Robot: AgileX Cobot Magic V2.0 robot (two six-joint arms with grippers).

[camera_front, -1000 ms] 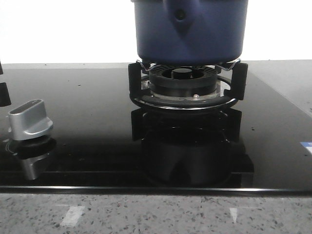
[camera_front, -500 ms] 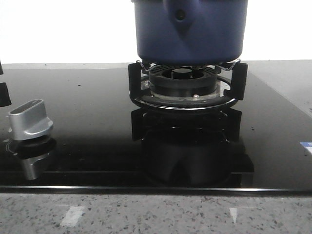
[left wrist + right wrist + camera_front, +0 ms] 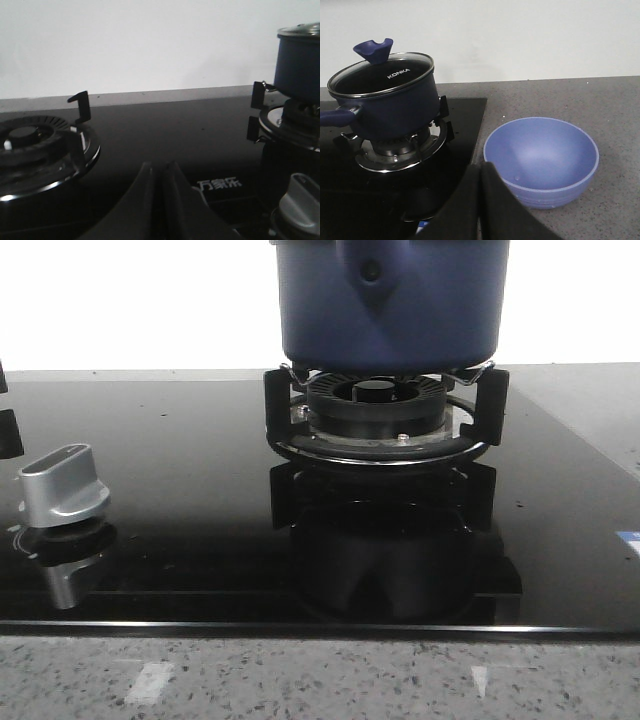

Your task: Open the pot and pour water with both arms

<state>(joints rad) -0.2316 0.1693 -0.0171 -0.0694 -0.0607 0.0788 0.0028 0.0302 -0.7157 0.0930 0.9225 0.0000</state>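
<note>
Glossy black glass hob

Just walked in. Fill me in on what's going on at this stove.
Nothing is being handled yet. The pot sits on the burner of the black glass cooktop with its glass lid on. A light blue bowl stands apart from it on the grey counter, beside the cooktop. The left gripper and the right gripper are both shut and holding nothing, each clear of the pot.

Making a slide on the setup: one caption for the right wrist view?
Lidded navy pot on the burner, empty blue bowl beside the hob, right gripper shut.
</note>
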